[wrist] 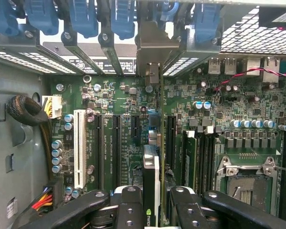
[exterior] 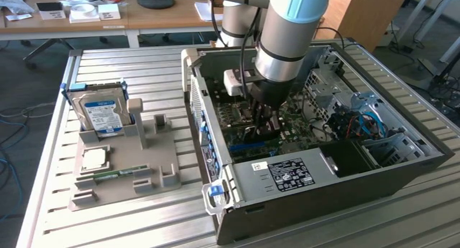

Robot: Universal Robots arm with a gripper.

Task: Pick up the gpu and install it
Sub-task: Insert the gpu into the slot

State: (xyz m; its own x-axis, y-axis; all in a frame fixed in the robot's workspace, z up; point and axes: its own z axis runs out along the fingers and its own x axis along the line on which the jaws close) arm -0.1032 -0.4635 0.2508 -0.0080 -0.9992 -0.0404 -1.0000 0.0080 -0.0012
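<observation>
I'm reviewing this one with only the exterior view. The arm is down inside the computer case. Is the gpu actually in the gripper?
Observer: Yes. In the wrist view the gripper is closed on the gpu, which is seen edge-on between its fingers.
Operator: Where is the card over the board?
Observer: It stands above the motherboard, between two long black slots. I cannot tell whether it is seated.
Operator: Is the processor socket filled?
Observer: The CPU socket looks empty, with its latch frame bare.
</observation>
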